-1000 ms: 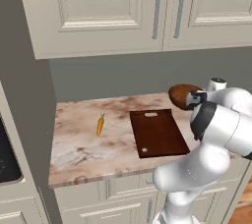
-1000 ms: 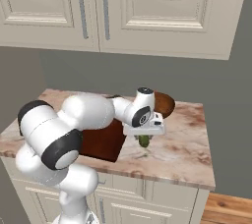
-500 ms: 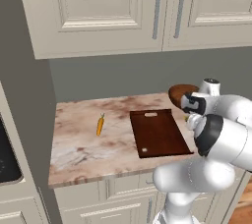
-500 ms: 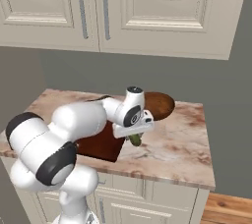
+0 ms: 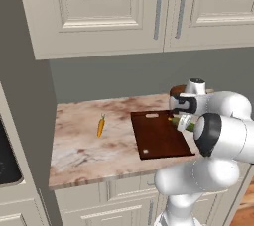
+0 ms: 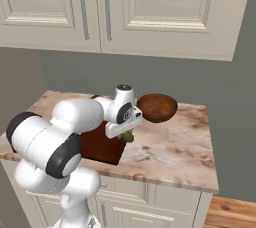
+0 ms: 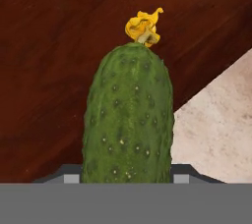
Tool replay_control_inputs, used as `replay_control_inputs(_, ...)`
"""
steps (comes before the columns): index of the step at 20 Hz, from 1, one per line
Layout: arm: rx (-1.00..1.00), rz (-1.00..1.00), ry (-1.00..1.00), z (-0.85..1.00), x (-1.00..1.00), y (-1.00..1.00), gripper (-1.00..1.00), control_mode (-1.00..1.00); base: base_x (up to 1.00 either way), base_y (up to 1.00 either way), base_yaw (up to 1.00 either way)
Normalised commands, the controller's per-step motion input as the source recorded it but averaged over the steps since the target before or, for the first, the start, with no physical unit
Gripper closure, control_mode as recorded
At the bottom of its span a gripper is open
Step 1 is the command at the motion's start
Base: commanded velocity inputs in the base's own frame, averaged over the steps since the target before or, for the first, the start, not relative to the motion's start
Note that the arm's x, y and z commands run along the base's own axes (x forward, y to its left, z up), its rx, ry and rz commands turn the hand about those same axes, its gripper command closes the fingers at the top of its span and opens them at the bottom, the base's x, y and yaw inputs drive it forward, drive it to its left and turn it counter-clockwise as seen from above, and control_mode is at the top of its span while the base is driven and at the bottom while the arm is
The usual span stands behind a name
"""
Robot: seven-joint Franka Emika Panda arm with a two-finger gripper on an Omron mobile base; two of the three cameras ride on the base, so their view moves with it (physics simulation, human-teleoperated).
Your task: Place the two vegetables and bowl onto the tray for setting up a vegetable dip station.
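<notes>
My gripper point(image 6: 125, 131) is shut on the dark green cucumber point(image 7: 129, 120), one of the two vegetables, and holds it just above the right edge of the tray point(image 5: 158, 138). The hand view looks along the cucumber, with its yellow flower tip over the dark brown tray point(image 7: 49, 70) and a corner of counter point(image 7: 221, 129) beside it. The cucumber point(image 6: 128, 136) hangs under the hand. The orange carrot point(image 5: 100, 126) lies on the counter left of the tray. The reddish-brown bowl point(image 6: 157, 107) sits on the counter right of the hand, partly hidden behind the arm in the left base view.
The marble counter point(image 6: 170, 147) ends at a grey wall on the left and an open edge on the right. Cream upper cabinets point(image 5: 114, 12) hang above it. A dark stovetop point(image 5: 7, 160) lies far left.
The arm has carried the cucumber leftward, from over the bare counter near the bowl to the tray's right edge. Carrot, bowl and tray have stayed put.
</notes>
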Motion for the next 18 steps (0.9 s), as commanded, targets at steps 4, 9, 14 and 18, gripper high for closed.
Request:
replay_control_inputs(4,0.00,0.13,0.07,0.03,0.53,0.49,1.00,-1.00,0.00,0.00,0.00)
replay_control_inputs(9,0.00,0.12,0.04,0.00,0.47,0.49,1.00,-1.00,0.00,0.00,0.00)
replay_control_inputs(14,-0.03,0.11,0.09,0.00,0.35,0.55,1.00,-1.00,0.00,0.00,0.00)
replay_control_inputs(18,-0.03,0.08,0.05,0.00,0.58,0.37,1.00,-1.00,0.00,0.00,0.00)
